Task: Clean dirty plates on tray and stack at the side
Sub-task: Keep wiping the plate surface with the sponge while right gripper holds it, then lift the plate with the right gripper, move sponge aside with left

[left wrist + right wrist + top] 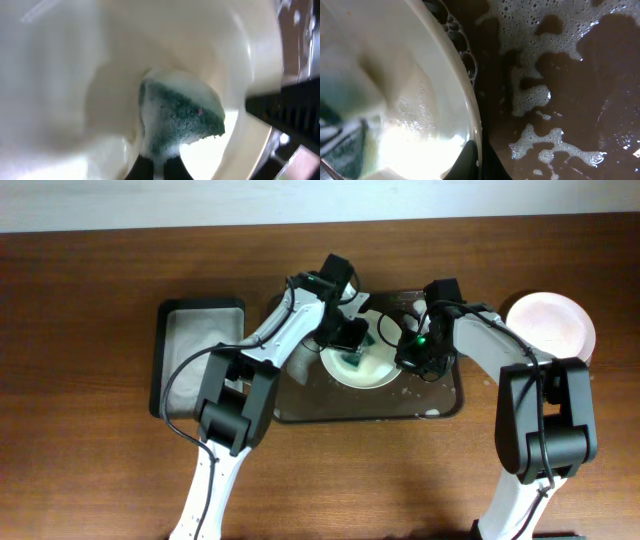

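Wooden surface (90, 300), foamy tray (445, 408) at centre, my left hand (352, 352) clamped on a sponge (185, 117) against 1 plate (385, 372) there, my right hand (418, 360) pinching its rim, another plate (555, 325) right of tray.

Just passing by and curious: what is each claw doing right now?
Left gripper: closed, holding the sponge.
Right gripper: closed, gripping the rim of the plate.

My pincer (479, 164) is clamped on the rim of a wet white plate (410, 100), which fills the left. To the right lies the dark brown tray (600, 90), patched with white foam (535, 95). Bubbles (457, 30) cling along the rim. A blurred green sponge (340, 142) sits at the lower left.
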{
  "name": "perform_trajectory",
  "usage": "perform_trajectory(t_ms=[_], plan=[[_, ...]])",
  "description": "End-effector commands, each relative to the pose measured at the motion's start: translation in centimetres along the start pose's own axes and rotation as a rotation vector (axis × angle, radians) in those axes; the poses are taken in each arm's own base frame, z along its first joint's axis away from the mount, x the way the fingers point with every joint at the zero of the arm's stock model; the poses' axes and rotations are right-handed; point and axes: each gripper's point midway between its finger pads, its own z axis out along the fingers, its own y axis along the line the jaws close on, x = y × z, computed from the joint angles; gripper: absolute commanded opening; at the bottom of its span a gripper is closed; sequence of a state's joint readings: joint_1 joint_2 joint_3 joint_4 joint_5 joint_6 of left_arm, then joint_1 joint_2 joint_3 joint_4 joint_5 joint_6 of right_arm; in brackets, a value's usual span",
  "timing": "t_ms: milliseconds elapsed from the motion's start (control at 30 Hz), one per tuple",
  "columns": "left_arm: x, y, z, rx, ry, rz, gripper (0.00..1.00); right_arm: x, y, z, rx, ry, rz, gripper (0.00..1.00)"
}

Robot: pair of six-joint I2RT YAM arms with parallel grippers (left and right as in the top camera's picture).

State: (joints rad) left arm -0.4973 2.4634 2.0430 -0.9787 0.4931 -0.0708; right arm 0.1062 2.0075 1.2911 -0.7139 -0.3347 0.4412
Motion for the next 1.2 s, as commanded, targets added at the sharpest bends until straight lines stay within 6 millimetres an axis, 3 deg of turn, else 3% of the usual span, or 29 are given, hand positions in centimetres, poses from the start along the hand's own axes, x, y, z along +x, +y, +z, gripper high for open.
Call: perform_trajectory(t_ms=[0,233,467,700,733,867,1067,1167], plan=[[2.5,2.9,1.6,-0.064,0.097,-0.003,0.01,1.6,-2.4,2.0,0.089,0.057,-0.001,0.04],[3.4,9.2,-0.1,-0.445,0.134,-0.023,0.00,1.6,-2.4,2.0,0.088,0.055,-0.002,0.04],[0.3,11.1,-0.9,-0.565,-0.037,-0.137,0.00,1.5,-2.4,2.0,0.087,0.052,-0.003,0.04],[-2.4,9.6,-2.8,-0.513,-0.132,-0.208,0.00,1.5,-2.3,2.0,0.087,0.052,-0.007,0.04],[-3.2,8.7,-4.5,-0.510,-0.149,-0.203,0.01,1.5,-2.3,2.0,0.087,0.052,-0.008,0.04],[-3.9,6.8,-7.9,-0.509,-0.154,-0.194,0.00,1.5,-2.3,2.0,0.086,0.052,-0.018,0.04],[-2.0,4.9,-14.1,-0.447,-0.095,-0.231,0.00,1.3,-2.2,1.8,0.082,0.043,-0.031,0.04],[-0.4,5.5,-15.6,-0.443,-0.039,-0.243,0.01,0.6,-1.7,0.0,0.085,-0.010,-0.094,0.04]])
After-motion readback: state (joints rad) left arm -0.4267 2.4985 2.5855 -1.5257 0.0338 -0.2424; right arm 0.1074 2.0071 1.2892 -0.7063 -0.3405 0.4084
